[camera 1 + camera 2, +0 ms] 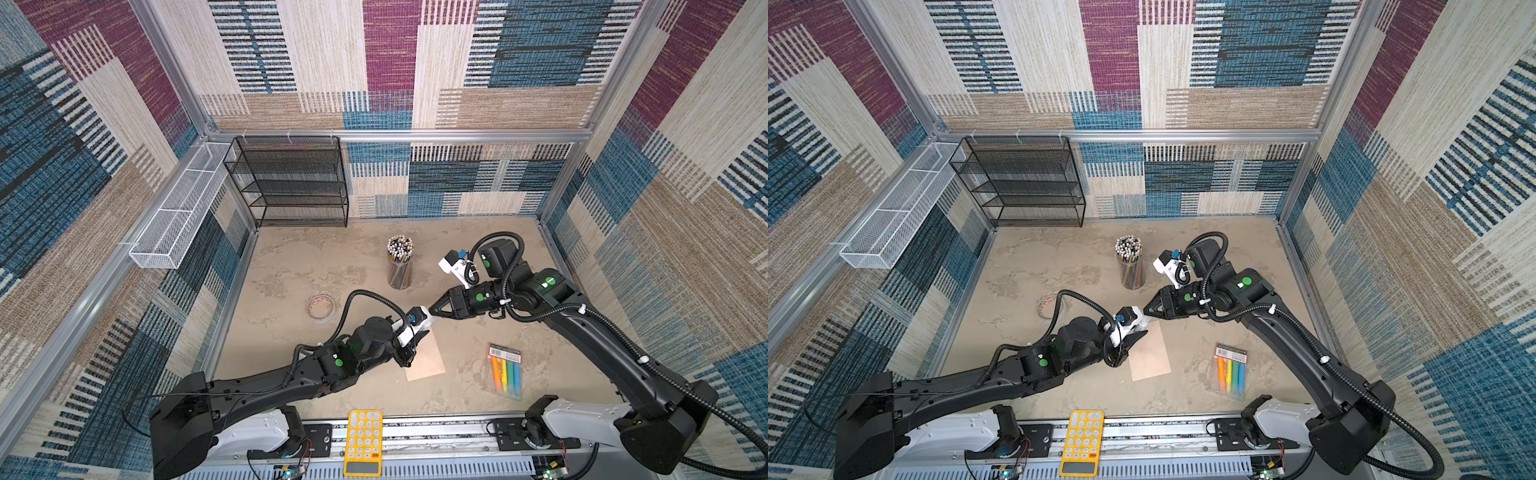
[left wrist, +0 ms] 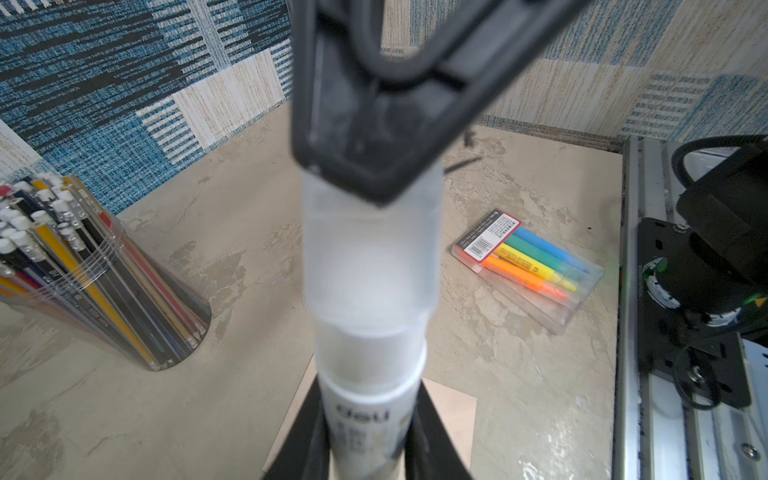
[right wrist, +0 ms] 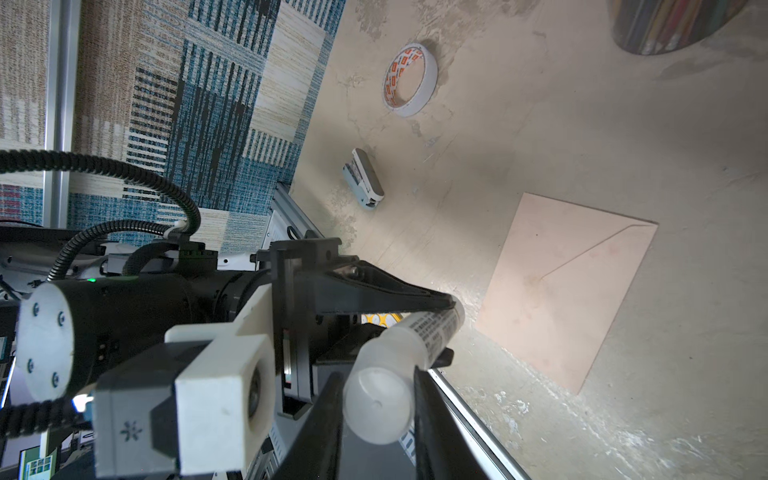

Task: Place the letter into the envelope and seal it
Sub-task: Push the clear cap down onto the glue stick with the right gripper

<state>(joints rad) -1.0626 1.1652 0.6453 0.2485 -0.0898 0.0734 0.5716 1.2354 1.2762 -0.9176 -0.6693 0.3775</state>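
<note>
- Your left pincer [image 2: 368, 376] is clamped on the body of the glue stick [image 3: 436, 326]. Your right pincer [image 3: 376, 374] is open around its translucent cap [image 3: 378, 399].
- The stick's long axis runs straight from one pincer to the other, so any uncapping pull would have to follow that line.
- The envelope [image 1: 428, 357] lies flat on the surface [image 1: 291, 270] with its flap folded down. Its far corner sits just under the two pincers and its long axis points away from the front rail. Your left arm is nearer to it.
- No white letter shows, and you cannot tell whether it is inside.
- Count:
  - one envelope
  - one glue stick
  - one tape roll [image 3: 409, 79]
  - one small stapler [image 3: 365, 178]
  - one cup of pencils [image 1: 400, 266]
  - one pack of four highlighters [image 1: 505, 372]
  - one yellow calculator [image 1: 363, 442]
</note>
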